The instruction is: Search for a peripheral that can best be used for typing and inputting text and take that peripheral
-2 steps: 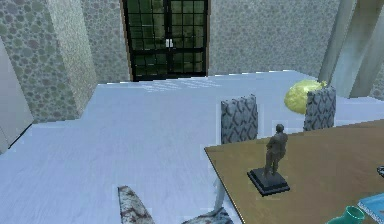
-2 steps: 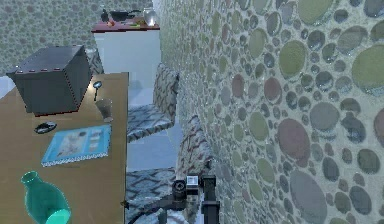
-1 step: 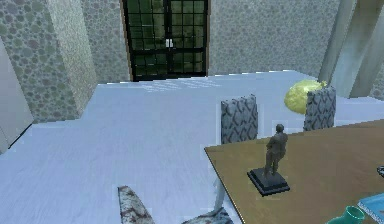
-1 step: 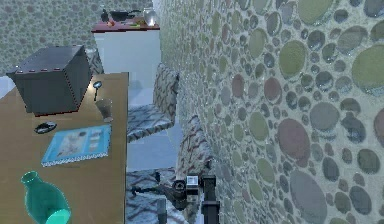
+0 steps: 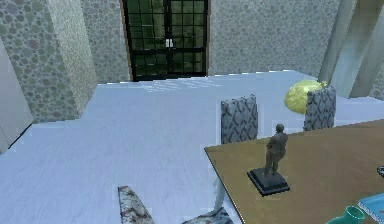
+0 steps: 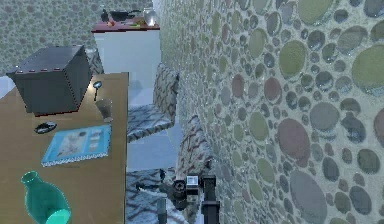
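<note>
forward view: a pale floor [image 5: 150,120] is seen running up to pebble-patterned walls [image 5: 255,35] and a dark glazed double door [image 5: 165,38]. at the lower right a wooden table [image 5: 330,150] is shown. two patterned chairs [image 5: 239,118] are drawn up at its far side, and a yellowish rounded thing [image 5: 300,95] is seen behind them. a small dark statue [image 5: 273,155] is stood upright on the table near its left edge.

in the arm side view a pebbled wall [image 6: 290,110] is seen at the right and the table top at the left. on it are set a dark box [image 6: 52,78], a blue-edged book [image 6: 77,144] lying flat, a teal bottle [image 6: 45,200], and a small dark thing [image 6: 44,127] between box and book. the gripper [image 6: 160,188] is seen low in the middle, before a patterned seat [image 6: 195,150]; whether anything is held cannot be told. where the typing peripheral lies, and which way its long axis runs, cannot be told.
</note>
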Robot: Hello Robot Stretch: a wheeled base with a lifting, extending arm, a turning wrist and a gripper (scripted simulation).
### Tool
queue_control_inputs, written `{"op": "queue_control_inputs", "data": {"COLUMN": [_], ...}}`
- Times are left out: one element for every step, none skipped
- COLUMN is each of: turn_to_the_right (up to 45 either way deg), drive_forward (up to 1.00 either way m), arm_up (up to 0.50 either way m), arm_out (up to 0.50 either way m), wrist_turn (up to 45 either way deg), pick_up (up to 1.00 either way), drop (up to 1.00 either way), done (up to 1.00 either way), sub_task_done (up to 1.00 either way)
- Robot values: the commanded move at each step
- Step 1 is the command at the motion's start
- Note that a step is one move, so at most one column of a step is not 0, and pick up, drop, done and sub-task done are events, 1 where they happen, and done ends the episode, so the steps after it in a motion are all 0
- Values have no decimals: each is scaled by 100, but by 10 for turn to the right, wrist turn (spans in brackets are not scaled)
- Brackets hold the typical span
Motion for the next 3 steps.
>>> {"op": "queue_control_inputs", "data": {"turn_to_the_right": [0,0,0], "drive_forward": [0,0,0], "arm_up": [-30,0,10], "arm_out": [0,0,0], "wrist_turn": [0,0,0], "pick_up": [0,100,0], "drop": [0,0,0], "done": [0,0,0], "sub_task_done": [0,0,0]}}
